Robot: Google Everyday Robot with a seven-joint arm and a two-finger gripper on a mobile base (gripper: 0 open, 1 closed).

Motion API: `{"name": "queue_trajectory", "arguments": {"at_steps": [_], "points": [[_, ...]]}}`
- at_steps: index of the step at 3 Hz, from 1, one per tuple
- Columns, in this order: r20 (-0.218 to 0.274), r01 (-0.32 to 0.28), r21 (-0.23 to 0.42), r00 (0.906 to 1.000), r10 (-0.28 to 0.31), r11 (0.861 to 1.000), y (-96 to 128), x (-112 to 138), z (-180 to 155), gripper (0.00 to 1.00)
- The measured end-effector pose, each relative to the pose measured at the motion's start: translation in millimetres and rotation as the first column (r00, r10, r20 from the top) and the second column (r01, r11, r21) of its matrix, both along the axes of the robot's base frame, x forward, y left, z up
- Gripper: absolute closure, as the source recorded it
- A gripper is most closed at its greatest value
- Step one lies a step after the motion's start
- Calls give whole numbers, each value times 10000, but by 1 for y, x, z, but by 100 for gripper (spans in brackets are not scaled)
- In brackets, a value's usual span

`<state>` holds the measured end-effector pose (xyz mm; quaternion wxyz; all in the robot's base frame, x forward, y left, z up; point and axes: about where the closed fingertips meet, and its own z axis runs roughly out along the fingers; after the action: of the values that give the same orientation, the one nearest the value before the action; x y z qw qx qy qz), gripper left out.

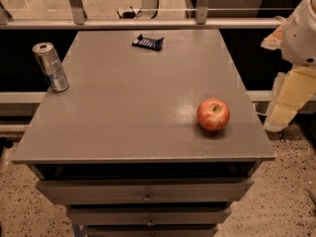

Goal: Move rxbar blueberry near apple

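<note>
The rxbar blueberry, a small flat dark-blue bar, lies near the far edge of the grey table top, about at its middle. The red apple with yellowish patches sits at the front right of the table. My gripper hangs off the table's right side, beyond the edge and to the right of the apple, far from the bar. It holds nothing that I can see.
A silver-blue drink can stands upright at the table's left edge. Drawers run below the front edge. A rail runs behind the table. Speckled floor lies to the right.
</note>
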<state>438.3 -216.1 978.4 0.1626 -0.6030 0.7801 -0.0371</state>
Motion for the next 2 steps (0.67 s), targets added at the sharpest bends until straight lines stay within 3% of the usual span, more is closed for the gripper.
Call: {"name": "queue_trajectory", "arguments": {"at_steps": [1,2], "points": [[78,-26,86,10000,25,10000,2,5,-1,0],[781,-313,900,9966,243,9955,17,55,-14,0]]}}
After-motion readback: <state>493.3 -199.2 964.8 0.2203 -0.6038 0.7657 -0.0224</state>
